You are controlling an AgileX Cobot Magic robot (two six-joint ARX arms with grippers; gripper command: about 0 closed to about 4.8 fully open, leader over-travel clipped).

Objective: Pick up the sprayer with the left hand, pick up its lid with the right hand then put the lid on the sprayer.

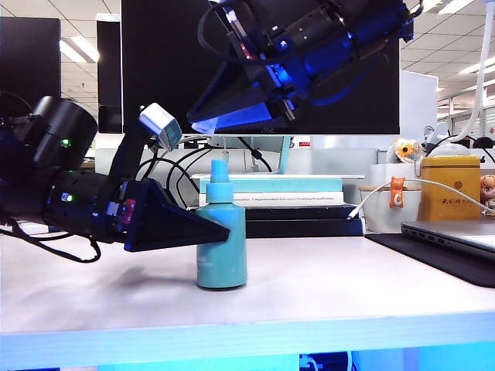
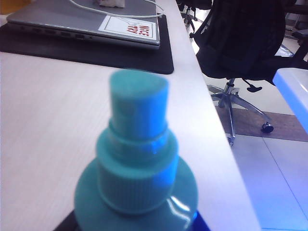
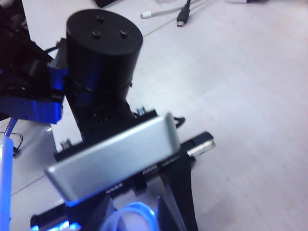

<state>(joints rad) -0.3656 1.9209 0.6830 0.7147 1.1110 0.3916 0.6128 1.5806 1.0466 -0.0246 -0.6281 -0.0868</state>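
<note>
While left pincer grips sprayer | right pincer above (white table)

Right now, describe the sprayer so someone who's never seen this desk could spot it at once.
Look at the pale table in front of the big dark monitor. Near its front edge stands the sprayer, upright, with the left gripper closed around its middle. It is the only teal bottle, topped by a lighter blue nozzle.

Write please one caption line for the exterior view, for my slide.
Left gripper grips the teal sprayer standing on the table; right gripper hovers above its nozzle.
</note>
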